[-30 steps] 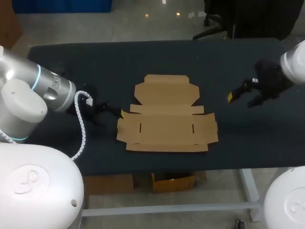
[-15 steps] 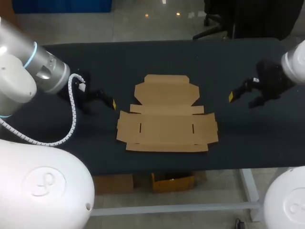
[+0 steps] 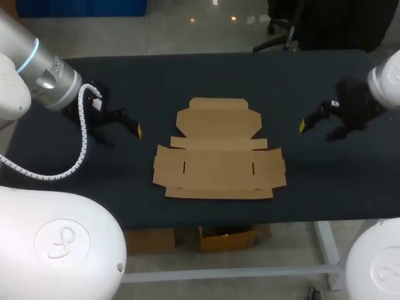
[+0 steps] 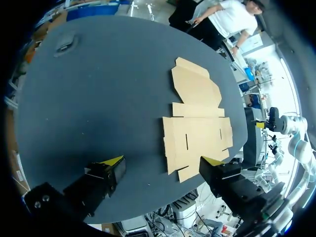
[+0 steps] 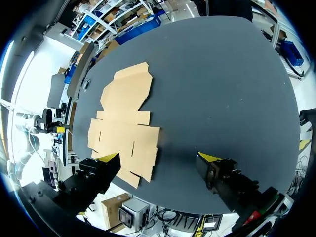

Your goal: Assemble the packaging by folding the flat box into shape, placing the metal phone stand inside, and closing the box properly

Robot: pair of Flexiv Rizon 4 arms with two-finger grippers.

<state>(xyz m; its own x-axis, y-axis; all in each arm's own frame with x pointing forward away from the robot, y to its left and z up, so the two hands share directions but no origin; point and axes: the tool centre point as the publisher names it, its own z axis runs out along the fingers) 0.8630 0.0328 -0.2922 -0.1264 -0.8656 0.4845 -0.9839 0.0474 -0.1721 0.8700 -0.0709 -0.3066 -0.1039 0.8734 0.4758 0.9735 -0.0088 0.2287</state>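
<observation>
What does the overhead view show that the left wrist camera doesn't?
Only the overhead view shows the left arm itself, with its coiled cable. Only the wrist view shows both yellow tips of the left gripper, spread wide, holding nothing. Both show the flat cardboard box lying unfolded on the black table; only the wrist view shows the phone stand.
</observation>
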